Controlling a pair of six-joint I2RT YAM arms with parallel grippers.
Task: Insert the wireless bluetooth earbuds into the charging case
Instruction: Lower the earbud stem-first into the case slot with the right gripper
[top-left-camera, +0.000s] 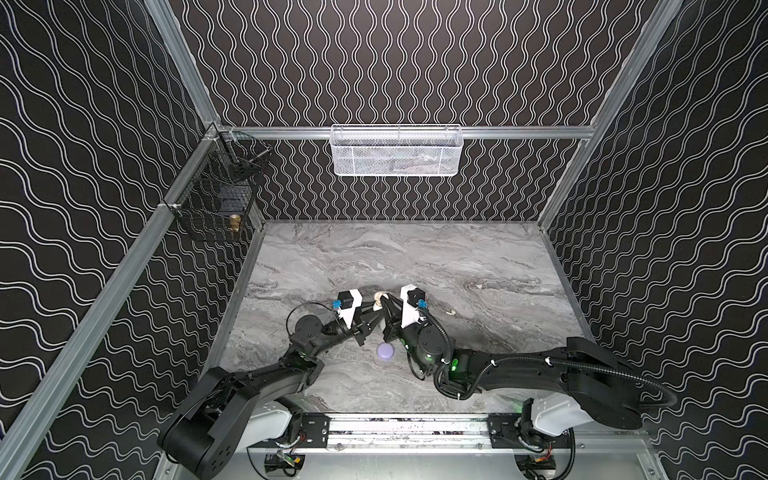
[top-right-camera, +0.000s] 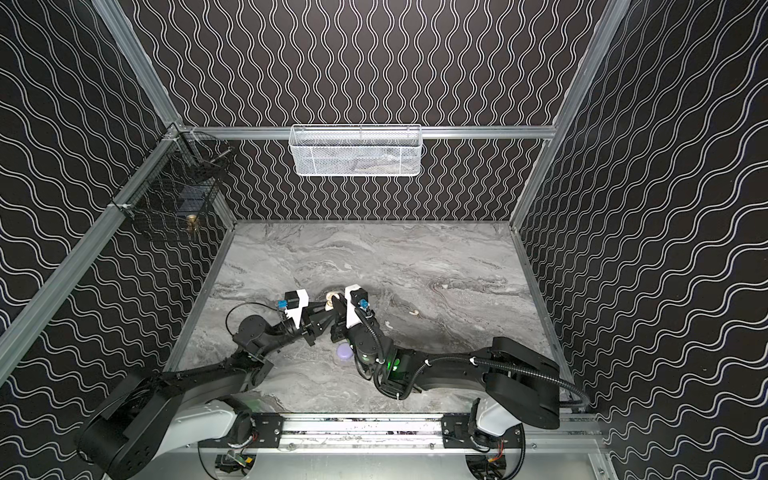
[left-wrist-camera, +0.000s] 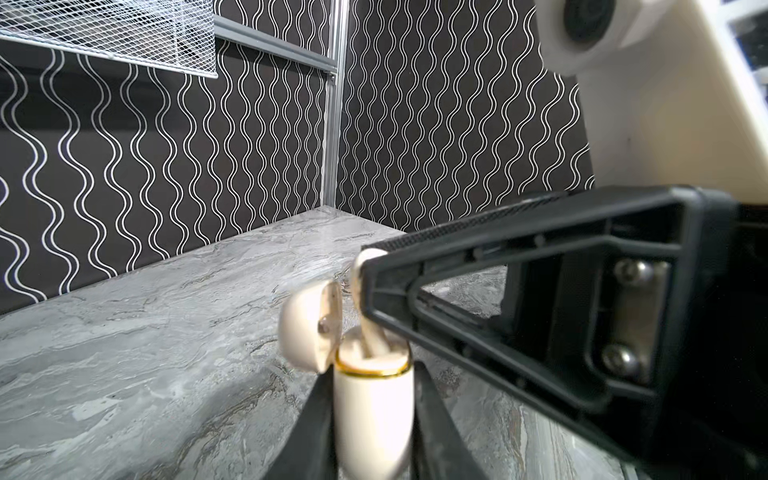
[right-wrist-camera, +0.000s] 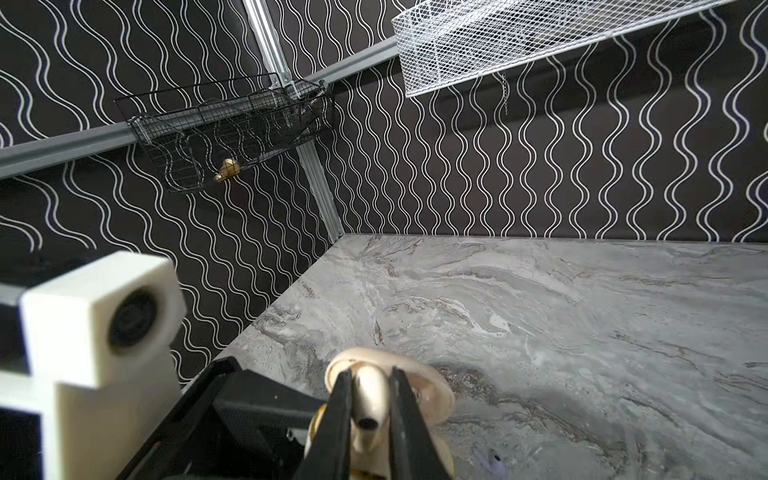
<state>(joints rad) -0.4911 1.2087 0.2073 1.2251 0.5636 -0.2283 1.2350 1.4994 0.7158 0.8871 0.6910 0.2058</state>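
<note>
A cream charging case (left-wrist-camera: 374, 419) with a gold rim stands upright with its lid (left-wrist-camera: 307, 332) swung open. My left gripper (left-wrist-camera: 374, 374) is shut on the case's body. My right gripper (right-wrist-camera: 370, 374) is shut on a cream earbud (right-wrist-camera: 370, 399) directly over the case. In the left wrist view the earbud (left-wrist-camera: 370, 332) has its stem down in the case's mouth. In both top views the two grippers meet at the case (top-left-camera: 378, 297) (top-right-camera: 331, 297) in the middle of the table. Another cream earbud (top-left-camera: 450, 311) lies loose to the right.
A closed lavender case (top-left-camera: 385, 352) sits between the arms, nearer the front. A lavender earbud (right-wrist-camera: 492, 461) lies beside the held case. A small pale earbud (top-right-camera: 387, 324) lies right of the right wrist. A white mesh basket (top-left-camera: 395, 151) and a black wire basket (top-left-camera: 220, 195) hang on the walls.
</note>
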